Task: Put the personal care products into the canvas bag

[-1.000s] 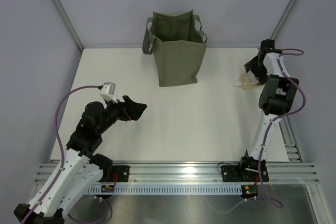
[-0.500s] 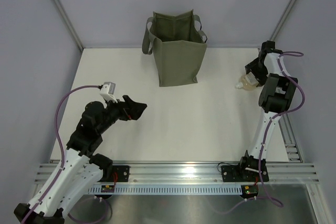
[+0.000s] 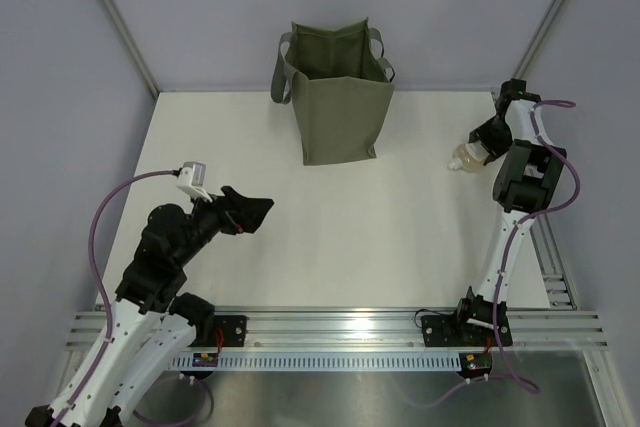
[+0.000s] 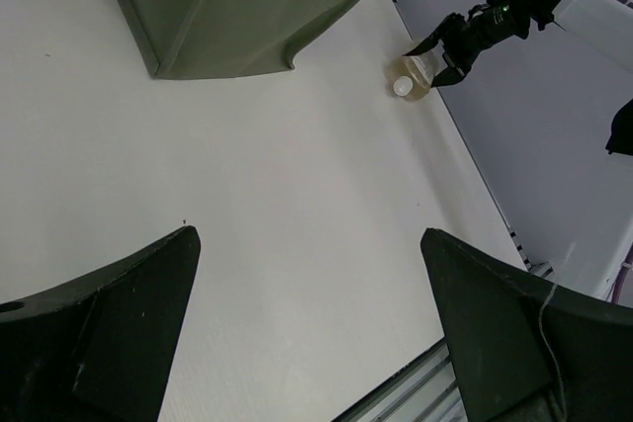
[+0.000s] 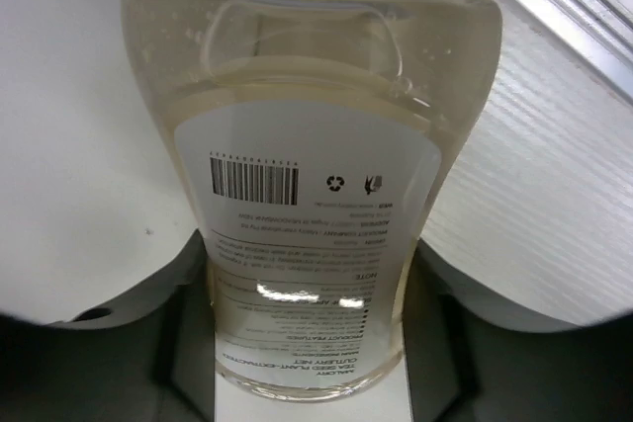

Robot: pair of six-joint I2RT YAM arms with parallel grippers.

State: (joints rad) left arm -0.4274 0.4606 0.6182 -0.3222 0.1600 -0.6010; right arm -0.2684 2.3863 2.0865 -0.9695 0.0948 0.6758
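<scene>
**Operator:** Status of the right gripper (image 3: 480, 150)?

**Technician:** Closed part-way on the bottle (image 3: 463, 158). Its 2 fingers (image 5: 138, 284) sit against the bottle's sides, with the label and barcode facing the wrist camera.

**Operator:** Bottle position?

**Technician:** It lies on its side on the table (image 3: 300, 247), near the right edge, with the white cap pointing toward the centre. It is well apart from the bag (image 3: 340, 112), which stands upright at the far edge, mouth open.

**Operator:** Left gripper (image 3: 252, 210)?

**Technician:** Jaws spread wide, holding nothing, above the near-left table area.
</scene>
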